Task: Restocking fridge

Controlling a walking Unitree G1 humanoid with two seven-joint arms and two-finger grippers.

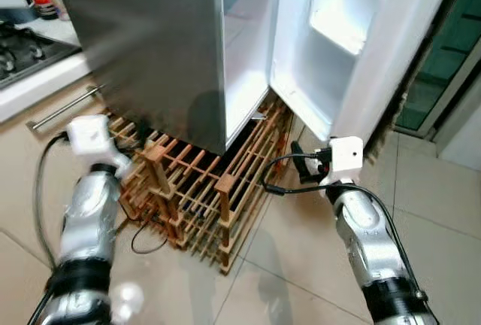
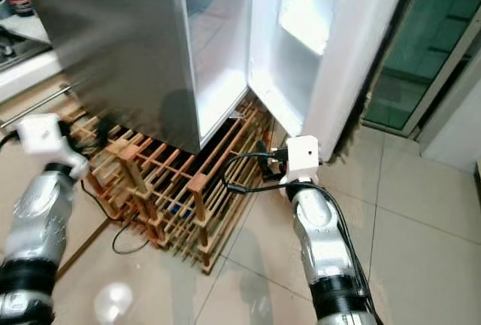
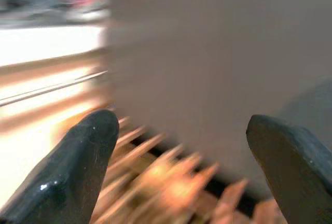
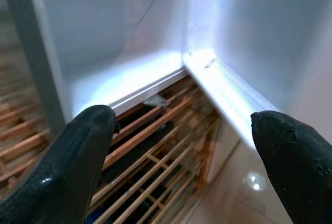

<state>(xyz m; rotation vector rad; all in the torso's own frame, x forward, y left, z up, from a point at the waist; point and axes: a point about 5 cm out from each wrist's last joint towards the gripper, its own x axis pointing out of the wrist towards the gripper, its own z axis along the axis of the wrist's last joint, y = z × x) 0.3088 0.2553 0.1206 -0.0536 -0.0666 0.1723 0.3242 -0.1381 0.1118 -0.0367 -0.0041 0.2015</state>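
Fridge [image 1: 158, 47] top cut off by frame; left wrist view blurred. It stands upright on a wooden rack [image 1: 203, 197], door [image 1: 353, 47] swung open toward 1 o'clock. Left gripper [image 3: 181, 167] and right gripper [image 4: 181, 167] both spread, holding nothing, low near the fridge base.

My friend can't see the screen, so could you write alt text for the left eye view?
An open silver fridge stands on a wooden slatted rack, its white door swung wide. Two silver arms reach toward it, left tool and right tool both low near the rack.

Wooden rack [image 1: 203, 197] under fridge [image 1: 165, 47], on tiles [image 1: 443, 212]
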